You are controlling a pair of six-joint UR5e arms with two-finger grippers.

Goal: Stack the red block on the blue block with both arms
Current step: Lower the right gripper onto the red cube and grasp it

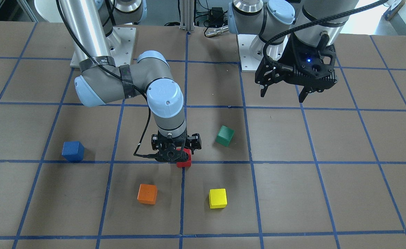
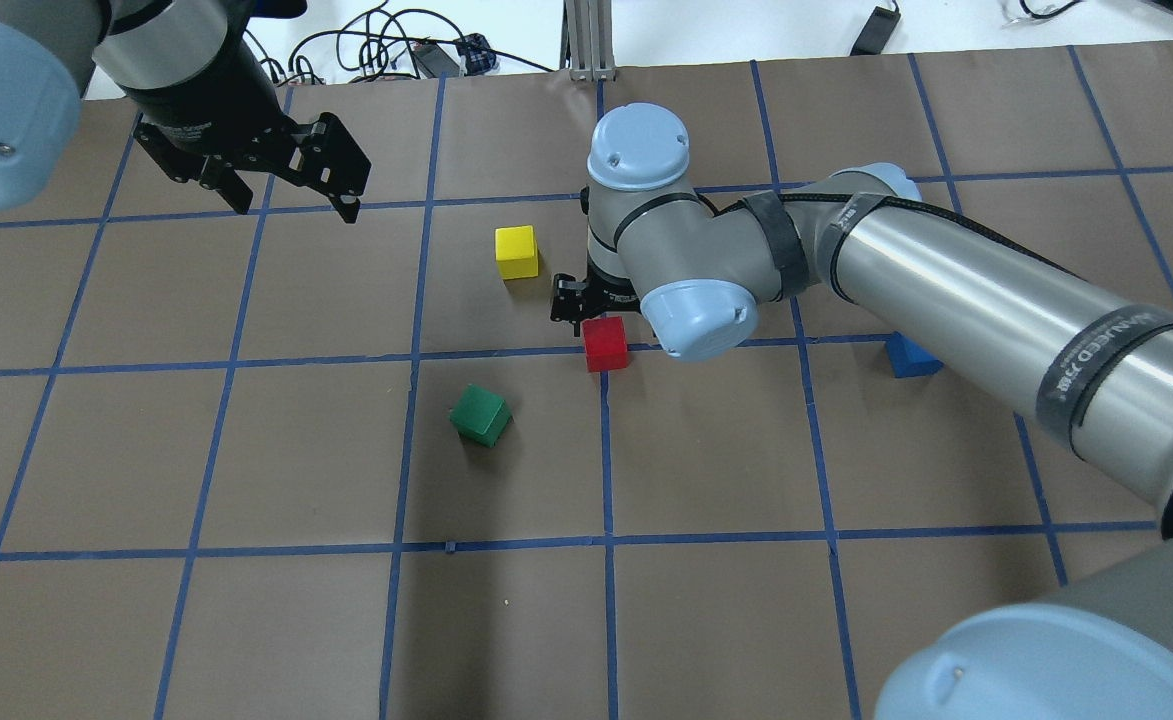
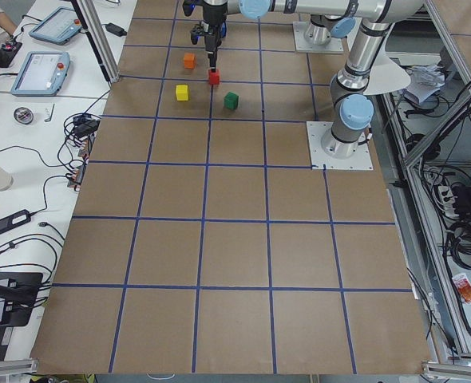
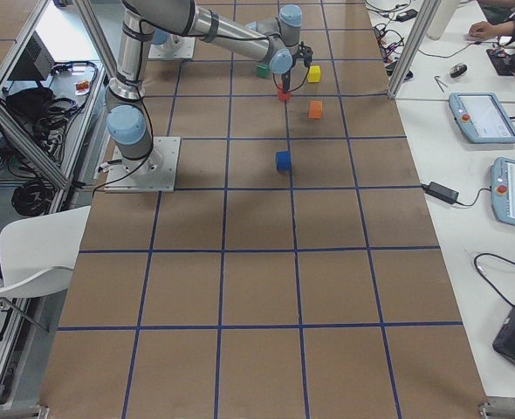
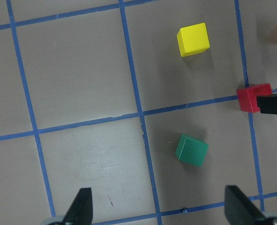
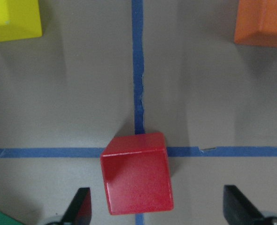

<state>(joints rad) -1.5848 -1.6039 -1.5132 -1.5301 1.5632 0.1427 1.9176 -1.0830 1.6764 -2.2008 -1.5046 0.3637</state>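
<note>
The red block [image 1: 185, 162] lies on a blue tape crossing near the table's middle; it also shows in the overhead view [image 2: 606, 343] and in the right wrist view [image 6: 136, 173]. My right gripper [image 1: 176, 155] hangs low over it, open, with its fingers [image 6: 82, 208] wide on either side and not touching it. The blue block [image 1: 73, 151] sits apart on the robot's right side, partly hidden by the right arm in the overhead view [image 2: 911, 357]. My left gripper [image 1: 282, 93] is open and empty, held high near its base.
A green block [image 1: 225, 135] lies close to the red one on the robot's left side. A yellow block [image 1: 217, 198] and an orange block [image 1: 147, 193] lie beyond it, toward the operators' edge. The right arm's wrist [image 2: 686, 310] overhangs the red block's area.
</note>
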